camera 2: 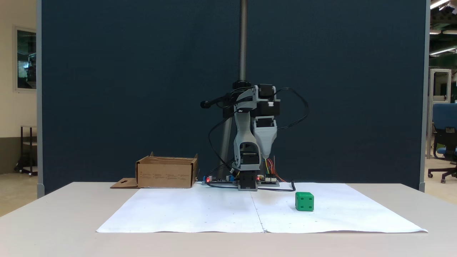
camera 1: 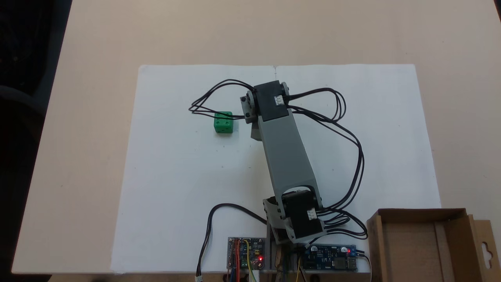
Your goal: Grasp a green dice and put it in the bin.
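White paper (camera 2: 214, 210) is laid under the green dice (camera 2: 304, 201), ungrasped, well apart from the bin (camera 2: 166, 174). Reaching is judged next; the gripper (camera 2: 265, 154) finger state cannot be told.

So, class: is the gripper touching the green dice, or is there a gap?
Apart. In a fixed view the gripper hangs pointing down well above the white paper, while the green dice sits on the paper off to the right, with open space between them.

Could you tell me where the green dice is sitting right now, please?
The green dice sits on the white paper, left of the arm's raised end in the top-down fixed view. In the front fixed view it lies right of the arm, far from the cardboard box.
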Controlling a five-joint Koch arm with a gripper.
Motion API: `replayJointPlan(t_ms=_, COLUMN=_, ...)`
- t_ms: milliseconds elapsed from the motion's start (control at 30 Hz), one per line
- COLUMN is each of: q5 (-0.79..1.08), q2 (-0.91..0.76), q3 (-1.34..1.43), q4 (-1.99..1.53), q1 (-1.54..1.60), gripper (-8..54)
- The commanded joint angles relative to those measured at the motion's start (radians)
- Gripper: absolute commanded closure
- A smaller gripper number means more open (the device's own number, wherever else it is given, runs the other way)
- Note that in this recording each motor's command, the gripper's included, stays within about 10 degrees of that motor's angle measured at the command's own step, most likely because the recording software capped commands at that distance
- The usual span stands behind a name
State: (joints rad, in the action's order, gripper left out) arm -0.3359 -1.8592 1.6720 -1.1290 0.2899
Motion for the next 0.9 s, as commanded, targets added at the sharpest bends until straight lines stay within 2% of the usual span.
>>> replayJointPlan(t_ms=0, q5=-0.11, q2=0.014, q3=-0.058, q4=-0.057, q1=0.058, gripper=2.2)
replayJointPlan(t_ms=533, q5=-0.272, q2=0.291, q3=-0.187, q4=0.135, q1=0.341, gripper=3.8)
replayJointPlan(t_ms=867, q5=-0.275, q2=0.399, q3=-0.187, q4=0.156, q1=0.339, gripper=3.8)
